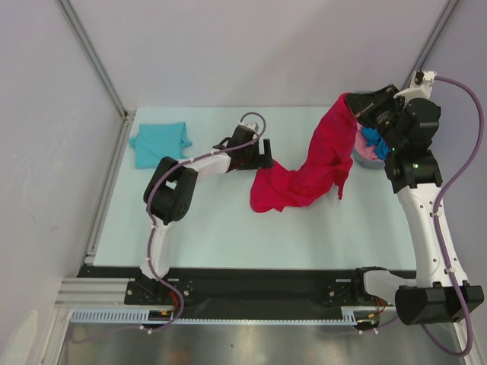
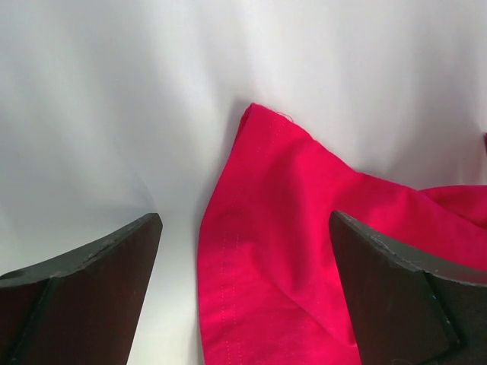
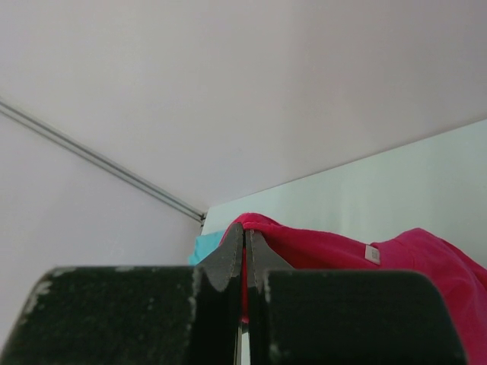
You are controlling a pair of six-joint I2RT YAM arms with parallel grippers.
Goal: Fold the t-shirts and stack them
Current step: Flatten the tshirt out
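A pale counter point(image 1: 228, 220) filled the overhead view; a red t-shirt point(image 1: 312, 171) hung in a long drape from high at the far right down to the counter's middle, where its lower part lay crumpled; a teal t-shirt point(image 1: 160, 144) lay folded flat at the far left corner, well apart; a blue t-shirt point(image 1: 372, 139) and a pink t-shirt point(image 1: 367, 153) sat bunched at the right edge, partly hidden behind the right arm; the right fingers point(image 3: 224, 266) were pressed together, pinching an upper edge of the red cloth; the left fingers point(image 2: 84, 296) were spread wide, low over the counter, a corner of the red cloth lying between them, nothing gripped
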